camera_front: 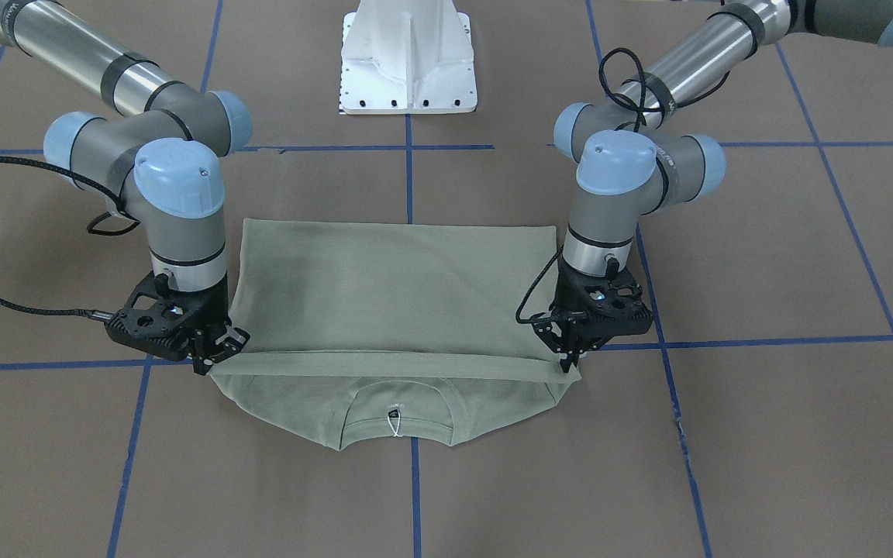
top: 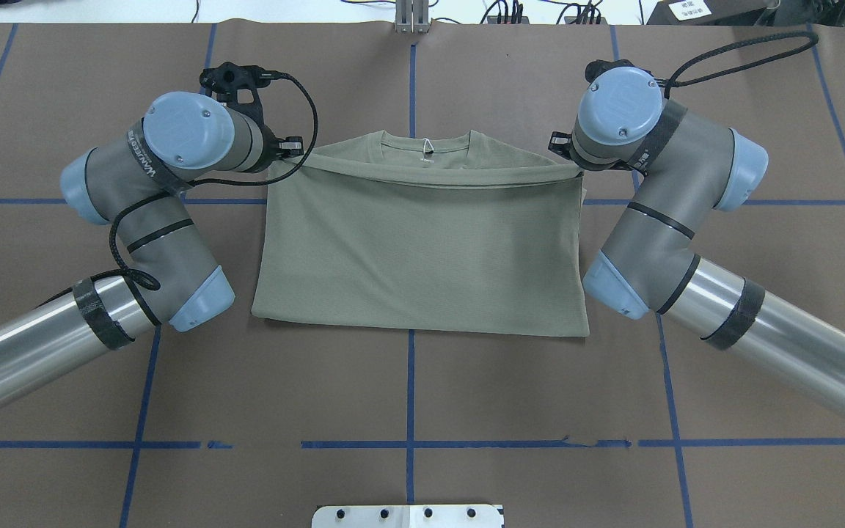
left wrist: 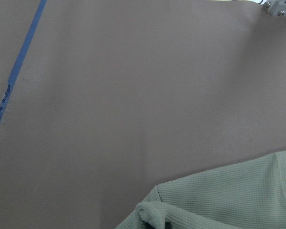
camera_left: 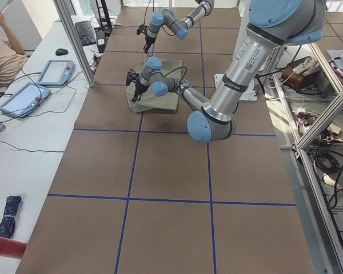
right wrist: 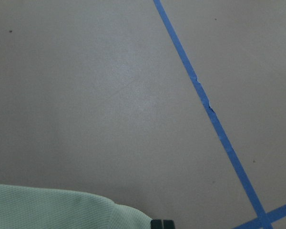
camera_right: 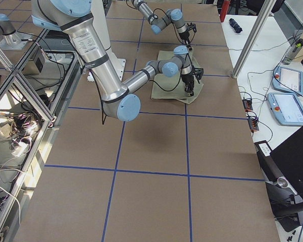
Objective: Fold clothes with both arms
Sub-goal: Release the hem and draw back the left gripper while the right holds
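Brown paper covers the surface [top: 422,396], which is crossed by blue tape lines [top: 410,411]. The left arm [top: 151,220] and right arm [top: 657,235] reach in from either side, their wrists bent down toward the cloth. The sage-green shirt [top: 422,249] lies spread between the two end effectors, folded so that its lower part is laid back over the body into a wide rectangle. The free edge of that upper layer runs in a straight line from one end effector to the other. The white base [camera_front: 408,58] stands well behind both end effectors, on the robot's side of the shirt.

The left end effector [camera_front: 570,360] points down at one end of the folded edge, its fingers pressed together on the corner of the upper layer. The right end effector [camera_front: 218,353] sits at the opposite end, tilted inward and pinching the other corner in the same way. In the left wrist view a small bunch of fabric shows right at the fingers.

Just past the line between the end effectors, on the side away from the base, the ribbed collar [camera_front: 396,399] lies flat on the surface and uncovered. A white label loop [camera_front: 394,422] lies at its middle.
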Tool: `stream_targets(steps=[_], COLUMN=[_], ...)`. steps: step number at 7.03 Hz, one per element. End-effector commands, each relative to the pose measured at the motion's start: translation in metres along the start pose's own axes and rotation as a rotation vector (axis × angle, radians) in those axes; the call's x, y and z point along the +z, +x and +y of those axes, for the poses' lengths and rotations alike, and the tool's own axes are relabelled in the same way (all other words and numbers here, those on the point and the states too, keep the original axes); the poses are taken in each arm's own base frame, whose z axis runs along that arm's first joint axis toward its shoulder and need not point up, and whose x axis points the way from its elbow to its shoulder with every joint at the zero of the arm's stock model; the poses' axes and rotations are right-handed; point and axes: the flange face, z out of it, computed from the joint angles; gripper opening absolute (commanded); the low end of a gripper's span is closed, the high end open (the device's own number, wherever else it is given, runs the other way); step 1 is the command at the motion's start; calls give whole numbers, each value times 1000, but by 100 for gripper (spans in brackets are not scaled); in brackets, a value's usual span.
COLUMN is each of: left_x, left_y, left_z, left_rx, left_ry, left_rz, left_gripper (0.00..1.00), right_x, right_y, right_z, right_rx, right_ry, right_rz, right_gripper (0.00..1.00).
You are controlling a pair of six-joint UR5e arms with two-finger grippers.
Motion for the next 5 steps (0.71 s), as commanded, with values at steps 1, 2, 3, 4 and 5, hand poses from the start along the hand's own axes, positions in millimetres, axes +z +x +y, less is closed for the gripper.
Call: stream_targets(steps=[1, 2, 3, 4, 5], left_x=[6, 15, 8, 2, -16], left_y=[-2, -10, -9, -9, -4], left_z=[0, 4, 1, 3, 7], left_rx=[5, 59, 178, 202, 207], left_ry=[-4, -6, 27, 34, 22], left_rz=[-10, -10, 56, 86, 132], left_gripper=[0, 99, 100, 100, 100], right_x=[10, 23, 23, 16, 2], right_y=[3, 3, -2, -5, 0], right_z=[0, 4, 6, 7, 5], right_rx=[-3, -8, -32, -107, -135], right_ry=[-5, -6, -1, -49, -79], right_rz=[20, 16, -39, -73, -108], right_gripper=[0, 89, 100, 100, 100])
